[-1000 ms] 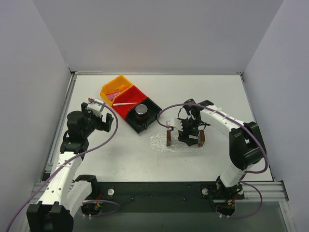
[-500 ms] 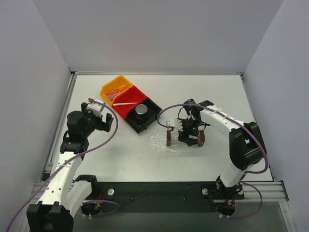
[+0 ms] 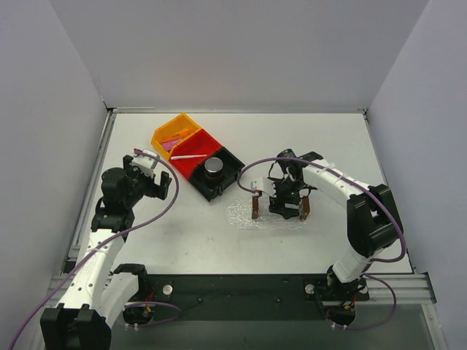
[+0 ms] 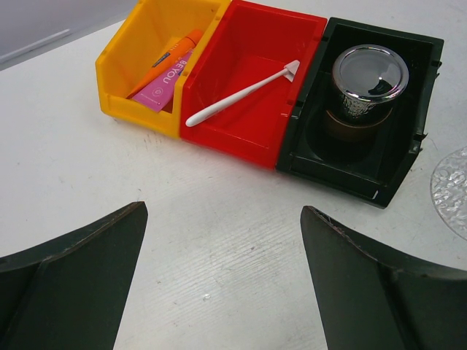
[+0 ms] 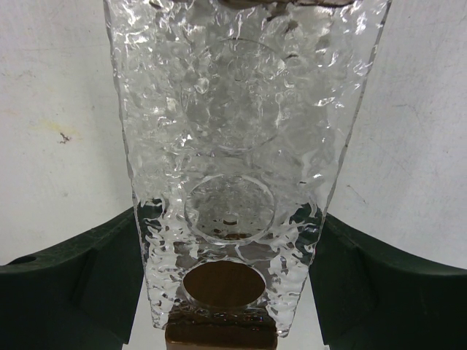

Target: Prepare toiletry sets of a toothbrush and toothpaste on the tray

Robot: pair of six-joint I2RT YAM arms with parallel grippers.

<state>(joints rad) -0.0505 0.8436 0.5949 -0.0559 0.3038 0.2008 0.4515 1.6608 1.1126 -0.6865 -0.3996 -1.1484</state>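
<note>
Left gripper [image 4: 222, 211]: jaws wide, nothing between, at 8 o'clock from bin row. Toothbrush [image 4: 241, 93] lies diagonal in red bin [image 4: 226, 138]. Toothpaste [image 4: 166, 73], orange and magenta tubes, in orange bin [image 4: 135, 106] at row's 10 o'clock end. Right gripper [image 5: 230, 219]: jaws narrowed around clear rack [image 5: 233, 109], seemingly gripping. Rack on tray [image 3: 241, 216], 4 o'clock from black bin [image 4: 343, 168].

Right hand [image 3: 286, 203] and the clear rack [image 3: 303, 210] in it, hardly moved.
</note>
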